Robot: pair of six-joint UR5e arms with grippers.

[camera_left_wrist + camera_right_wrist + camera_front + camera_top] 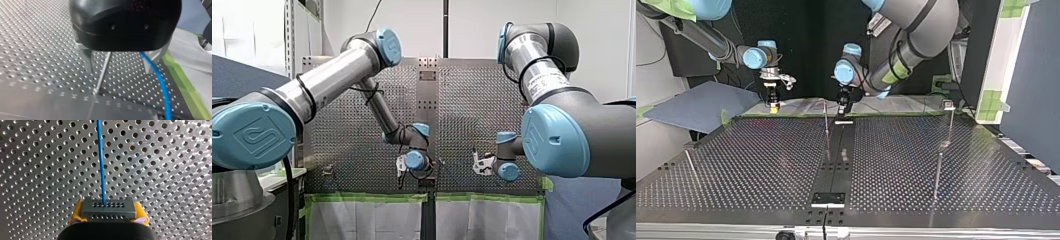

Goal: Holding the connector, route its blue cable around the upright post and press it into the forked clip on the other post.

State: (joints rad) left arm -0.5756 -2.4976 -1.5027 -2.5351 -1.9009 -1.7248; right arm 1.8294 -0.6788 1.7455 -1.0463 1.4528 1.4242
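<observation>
In the right wrist view my right gripper (108,218) is shut on a dark grey connector block (108,208), yellow pads on both its sides. The blue cable (101,157) runs straight from the block over the perforated table. In the left wrist view my left gripper (119,71) stands open, metal fingers (88,63) apart. A thin upright post (103,71) rises between them, and the blue cable (161,82) hangs close beside the other finger, not gripped. In the top view the thin post (826,120) stands just beside my left gripper (842,111). The forked-clip post (949,112) stands far to the right.
My right gripper (773,102) hovers at the table's far edge, left of the middle in the top view. A short slanted pin (688,160) stands at that view's left. Green tape (185,85) and white cloth border the table. A black strip (836,165) runs down its middle.
</observation>
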